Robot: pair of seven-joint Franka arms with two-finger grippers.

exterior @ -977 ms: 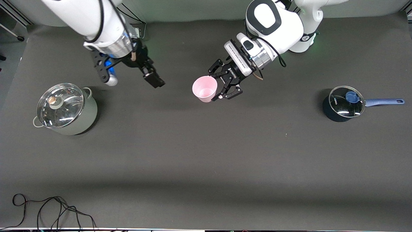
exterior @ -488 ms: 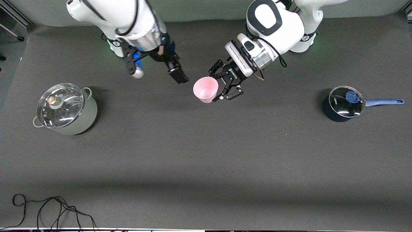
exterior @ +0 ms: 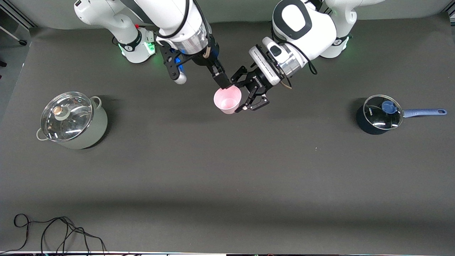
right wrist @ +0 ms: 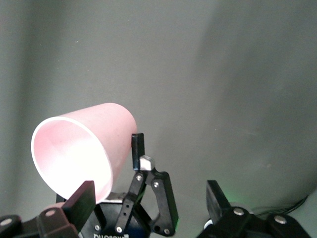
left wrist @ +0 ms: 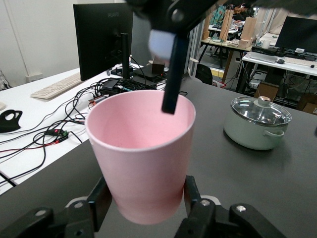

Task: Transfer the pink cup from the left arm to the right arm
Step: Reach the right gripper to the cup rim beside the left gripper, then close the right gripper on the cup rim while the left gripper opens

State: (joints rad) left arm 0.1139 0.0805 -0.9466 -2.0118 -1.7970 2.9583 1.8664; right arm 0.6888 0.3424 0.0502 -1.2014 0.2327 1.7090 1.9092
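The pink cup (exterior: 227,100) is up in the air over the middle of the table, tilted with its mouth open. My left gripper (exterior: 242,94), the black skeletal one, is shut on the cup's base; in the left wrist view its pads (left wrist: 100,201) press both sides of the cup (left wrist: 143,158). My right gripper (exterior: 201,80) is open and wide. One slim black finger (left wrist: 172,74) reaches over the rim into the cup's mouth, and the other stays well outside. The right wrist view shows the cup (right wrist: 94,144) beside one right finger (right wrist: 81,203).
A pale green pot with a glass lid (exterior: 71,121) stands toward the right arm's end of the table. A dark blue saucepan with a lid and long handle (exterior: 380,113) stands toward the left arm's end. Loose black cables (exterior: 53,231) lie along the edge nearest the front camera.
The right arm has swung from near the green pot toward the cup, and one of its fingers has reached the cup's rim. The left arm and cup have held still.
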